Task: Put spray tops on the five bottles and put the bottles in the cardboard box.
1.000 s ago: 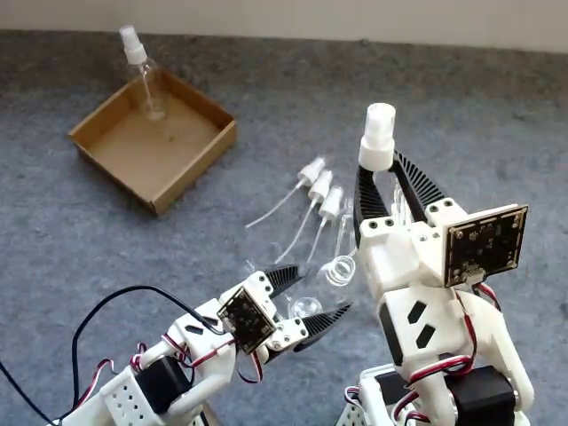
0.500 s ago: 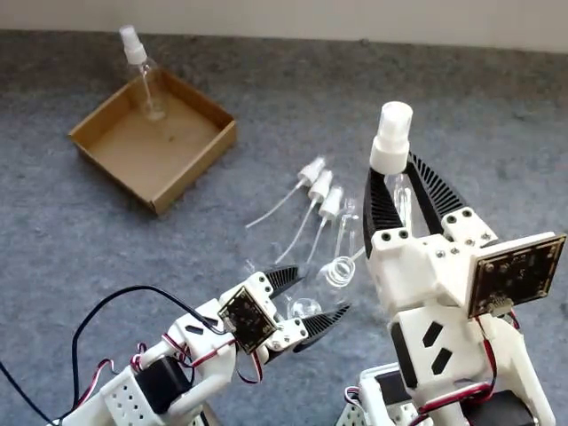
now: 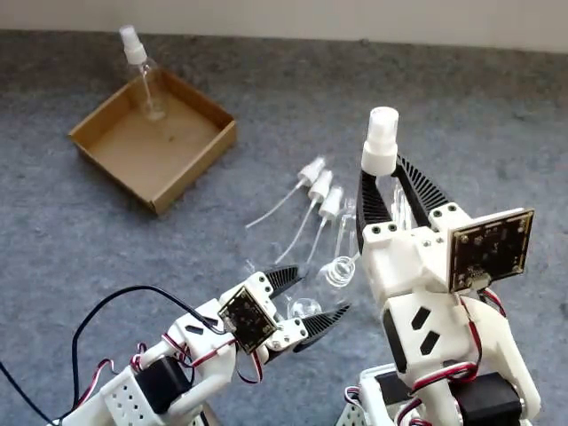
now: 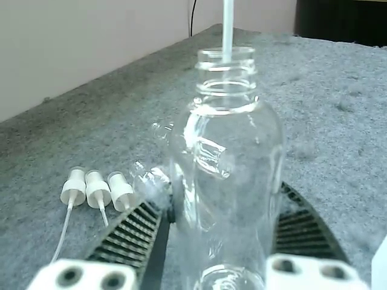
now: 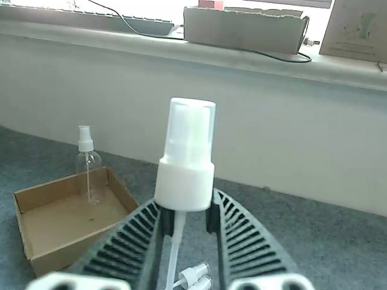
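Observation:
My left gripper [image 3: 306, 308] [image 4: 225, 194] is shut on an upright clear bottle [image 4: 227, 157] whose neck has no cap on it. A thin white tube [image 4: 228, 24] hangs down into that neck. My right gripper [image 3: 386, 182] [image 5: 184, 208] is shut on a white spray top [image 3: 380, 142] [image 5: 184, 163], held high with its nozzle up. Three loose spray tops [image 3: 320, 185] [image 4: 97, 188] lie side by side on the carpet. The cardboard box [image 3: 195, 173] [image 5: 36, 196] sits at the far left, with one capped bottle [image 3: 140, 71] [image 5: 87, 163] standing in its far corner.
Clear uncapped bottles [image 3: 344, 238] [image 4: 148, 176] lie on the grey carpet between the two arms and the loose tops. A pale wall [image 3: 284, 18] runs along the back edge. A black cable [image 3: 115, 306] loops beside the left arm.
The right arm swung a little to the right with the spray top, then came back to about where it began. The left arm and its bottle have not moved.

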